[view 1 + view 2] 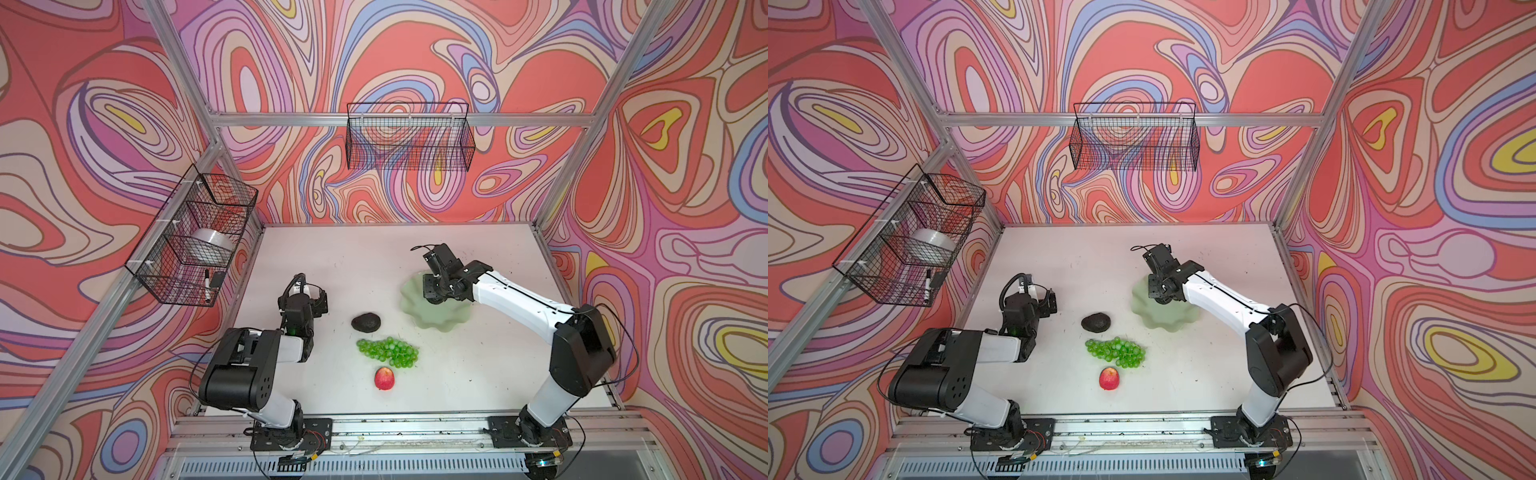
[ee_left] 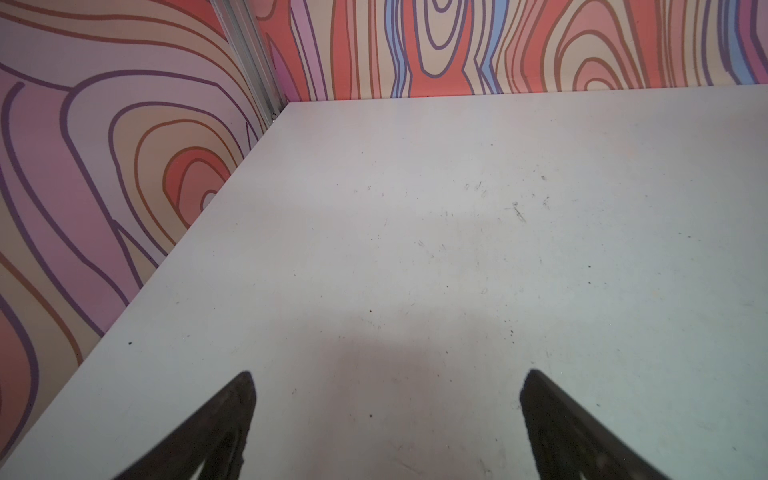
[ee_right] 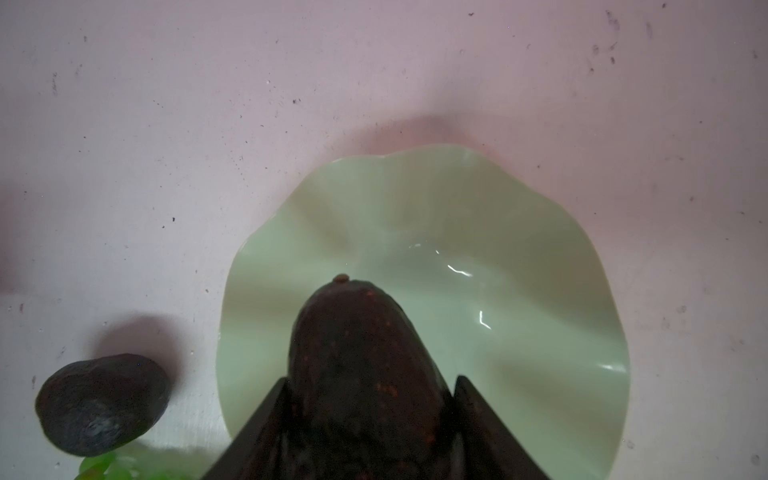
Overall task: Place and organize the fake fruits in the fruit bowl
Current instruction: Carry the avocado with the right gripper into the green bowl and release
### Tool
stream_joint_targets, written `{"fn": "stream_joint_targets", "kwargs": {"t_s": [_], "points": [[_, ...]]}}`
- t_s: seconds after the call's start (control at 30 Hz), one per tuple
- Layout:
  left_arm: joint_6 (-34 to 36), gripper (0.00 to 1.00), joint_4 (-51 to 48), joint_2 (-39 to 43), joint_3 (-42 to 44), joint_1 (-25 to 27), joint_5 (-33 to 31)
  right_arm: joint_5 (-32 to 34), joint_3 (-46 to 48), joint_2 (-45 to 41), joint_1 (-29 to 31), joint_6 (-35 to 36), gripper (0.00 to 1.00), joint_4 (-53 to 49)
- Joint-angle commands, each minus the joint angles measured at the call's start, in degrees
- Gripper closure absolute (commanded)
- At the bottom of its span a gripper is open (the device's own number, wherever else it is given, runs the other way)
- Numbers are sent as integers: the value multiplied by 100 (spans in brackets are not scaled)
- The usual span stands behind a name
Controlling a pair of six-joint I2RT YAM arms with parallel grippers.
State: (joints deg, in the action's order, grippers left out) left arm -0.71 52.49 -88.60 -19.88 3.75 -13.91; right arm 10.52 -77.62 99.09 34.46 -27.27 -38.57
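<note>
Mint-green glossy ruffled bowl (image 3: pixel 519 216) sits beneath pebbly dark avocado (image 3: pixel 357 353).

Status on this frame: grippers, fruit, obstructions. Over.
Right gripper shut on avocado, over fruit bowl. Left gripper open, empty. Second avocado, grapes, apple on table. Nothing obstructing bowl.

A scuffed white tabletop (image 1: pixel 478 374) fills the lower middle of both top views. On it stand a ruffled mint-green fruit bowl (image 1: pixel 440 321) right of centre, a dark avocado (image 1: pixel 366 322) to its left, green grapes (image 1: pixel 387 353) just below, and a red apple (image 1: pixel 384 378) lowest.
</note>
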Motion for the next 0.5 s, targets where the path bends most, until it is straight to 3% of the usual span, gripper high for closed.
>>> {"fn": "stream_joint_targets", "kwargs": {"t_s": [0.0,0.17,0.47], "points": [[-46,0,86,-9,-84,-16,-4,-166,-170,207,-88,300,58,305],[-41,0,87,-10,-86,-15,-19,-233,-361,841,-139,428,59,411],[-45,0,86,-15,-86,-15,-5,-328,-232,1185,-159,361,59,556]]}}
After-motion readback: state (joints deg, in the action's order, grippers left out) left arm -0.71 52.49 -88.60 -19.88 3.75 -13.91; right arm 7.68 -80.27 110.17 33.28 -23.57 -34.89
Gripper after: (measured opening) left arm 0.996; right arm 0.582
